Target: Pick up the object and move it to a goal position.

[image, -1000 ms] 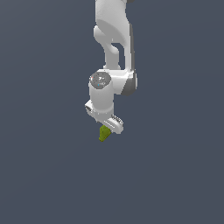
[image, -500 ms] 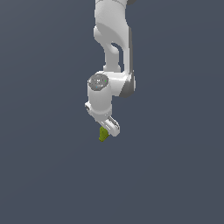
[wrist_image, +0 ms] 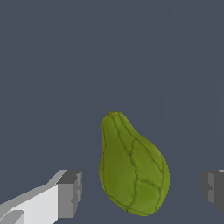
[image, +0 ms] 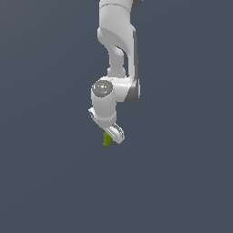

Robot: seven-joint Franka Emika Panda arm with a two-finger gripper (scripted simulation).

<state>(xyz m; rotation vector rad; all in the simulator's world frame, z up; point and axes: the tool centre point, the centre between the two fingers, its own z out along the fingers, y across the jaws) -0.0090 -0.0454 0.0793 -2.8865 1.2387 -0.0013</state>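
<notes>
The object (wrist_image: 131, 170) is an olive-green, lumpy, pear-shaped piece lying on the dark grey floor. In the wrist view it sits between my two grey fingertips (wrist_image: 70, 192), with a gap on each side, so neither finger touches it. My gripper (wrist_image: 141, 190) is open around it. In the exterior view the white gripper (image: 111, 135) points down, and the object (image: 107, 141) shows as a small green piece just below the fingers, partly hidden by them.
The white arm (image: 116, 54) rises from the gripper to the top of the exterior view. The plain dark grey floor (image: 182, 182) lies all around, and no other objects show.
The gripper has lowered slightly and shifted a little to the exterior view's left over the object. The object has stayed where it was.
</notes>
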